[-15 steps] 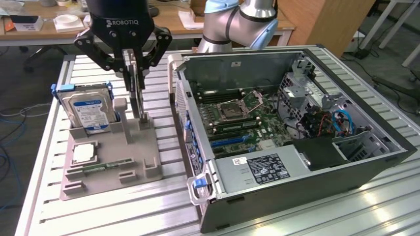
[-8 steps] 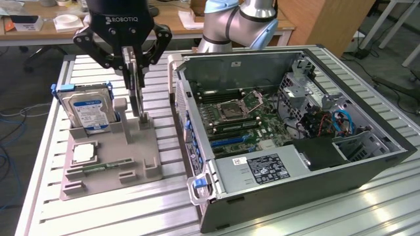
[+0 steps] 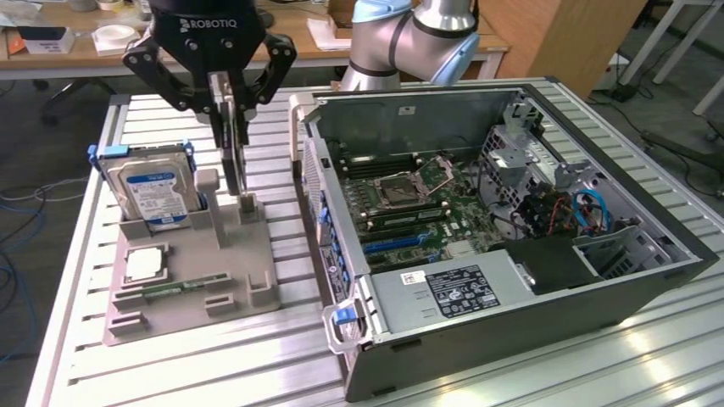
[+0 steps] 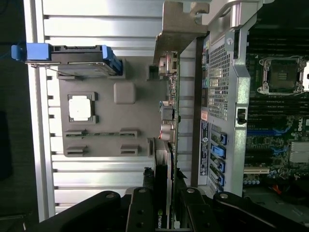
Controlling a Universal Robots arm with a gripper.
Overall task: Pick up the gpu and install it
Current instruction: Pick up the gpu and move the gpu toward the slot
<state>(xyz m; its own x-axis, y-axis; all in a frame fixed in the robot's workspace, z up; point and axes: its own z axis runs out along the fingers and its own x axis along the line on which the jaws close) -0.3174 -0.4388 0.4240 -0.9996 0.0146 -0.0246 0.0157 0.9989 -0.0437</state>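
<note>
Closest to me, the ribbed aluminium counter [image 3: 169,373] carries an open black computer case [image 3: 633,288] lying on its side, with a boxy grey power supply [image 3: 447,288] bearing a white label at its near end. Beside it, toward the exterior view's left, sits a matte grey moulded holder [image 3: 243,271]. In its shallow pockets lie a square silver processor chip [image 3: 145,264] and a narrow green RAM stick [image 3: 169,288].

Further back on the holder, a silver hard drive [image 3: 158,191] with a blue label stands upright in blue plastic rails. Just beside it the gpu [image 3: 233,157] hangs vertical and edge-on, a thin flat card. Its lower end meets the holder's upright slot; I cannot tell whether it rests there or is just clear.

The black hand [image 3: 230,106] is clamped on the card's upper edge, one finger pressed to each face. In the wrist view the hand [image 4: 165,180] grips the gpu [image 4: 173,145], whose silver bracket points away.

Inside the case lies the green motherboard [image 3: 419,203]; behind everything stands a wooden desk [image 3: 68,51].
</note>
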